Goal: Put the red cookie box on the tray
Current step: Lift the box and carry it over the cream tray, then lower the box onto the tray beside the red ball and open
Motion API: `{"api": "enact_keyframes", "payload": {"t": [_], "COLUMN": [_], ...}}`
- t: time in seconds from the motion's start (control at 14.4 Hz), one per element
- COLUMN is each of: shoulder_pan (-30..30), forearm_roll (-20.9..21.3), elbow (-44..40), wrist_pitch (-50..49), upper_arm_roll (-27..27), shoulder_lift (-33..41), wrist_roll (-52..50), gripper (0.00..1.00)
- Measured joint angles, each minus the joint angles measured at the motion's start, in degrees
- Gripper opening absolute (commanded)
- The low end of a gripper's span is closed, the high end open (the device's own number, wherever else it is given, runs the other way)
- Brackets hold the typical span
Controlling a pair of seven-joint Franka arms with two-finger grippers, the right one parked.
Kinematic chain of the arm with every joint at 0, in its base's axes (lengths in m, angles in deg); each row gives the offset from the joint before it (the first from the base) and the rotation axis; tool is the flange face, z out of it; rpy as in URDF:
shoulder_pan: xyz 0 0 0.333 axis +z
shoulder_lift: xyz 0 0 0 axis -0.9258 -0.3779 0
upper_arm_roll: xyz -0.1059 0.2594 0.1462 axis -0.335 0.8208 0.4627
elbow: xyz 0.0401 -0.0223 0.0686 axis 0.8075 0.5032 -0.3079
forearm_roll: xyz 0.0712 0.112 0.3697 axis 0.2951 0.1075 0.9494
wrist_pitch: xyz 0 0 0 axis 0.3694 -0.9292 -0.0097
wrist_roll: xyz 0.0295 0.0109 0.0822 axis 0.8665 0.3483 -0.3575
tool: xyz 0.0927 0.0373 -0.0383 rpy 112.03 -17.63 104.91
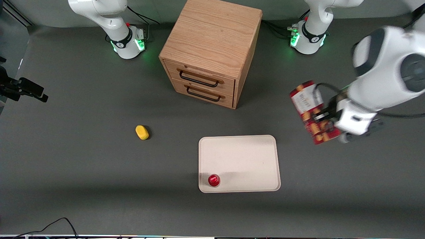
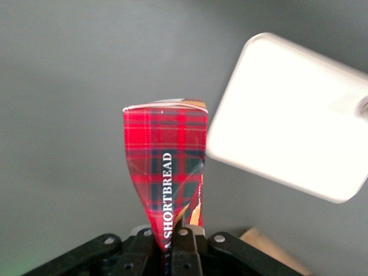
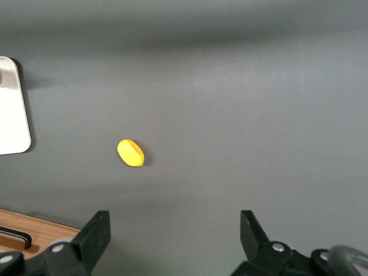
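A: Wooden cabinet (image 1: pixel 212 49) sits by the tabletop's (image 1: pixel 83 166) edge farthest from the front camera, midway along it, two drawers shut, dark handles facing forward.

B: And the yellow lump (image 1: pixel 142 132)?

A: Out on open tabletop, nearer the camera than the cabinet, toward the parked arm's end.

B: That little red-topped item (image 1: pixel 214 180)?

A: Upright, nearer the camera again. A black cable (image 1: pixel 56 224) loops in at the nearest edge.

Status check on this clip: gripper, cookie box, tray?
Gripper shut on red cookie box, held above bare table, toward working arm's end. Tray not reached. Small red-topped item sits on tray corner nearest camera.
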Motion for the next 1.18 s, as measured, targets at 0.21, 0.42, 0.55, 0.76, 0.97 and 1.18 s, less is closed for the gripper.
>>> {"api": "enact_keyframes", "payload": {"t": [0.21, 0.42, 0.55, 0.76, 0.97, 1.18], "shoulder_pan": [-2.5, -3.1, -3.1, -3.1, -3.4, -3.6], "forearm_roll": [4.3, 8.2, 9.1, 11.4, 12.0, 13.9], "elbow": [-2.8, -6.3, -7.2, -7.5, -7.3, -5.5], "wrist_pitch": [9.0, 17.2, 22.7, 26.5, 28.8, 32.9], "upper_arm_roll": [-3.2, -5.0, -5.1, -5.3, -5.6, -5.8], "shoulder_lift": [-8.7, -17.0, -21.1, -25.0, -26.7, -27.4], "wrist_roll": [-11.4, -14.4, -14.5, -14.5, -14.5, -14.5], "gripper": [0.0, 0.0, 0.0, 0.0, 0.0, 0.0]}}
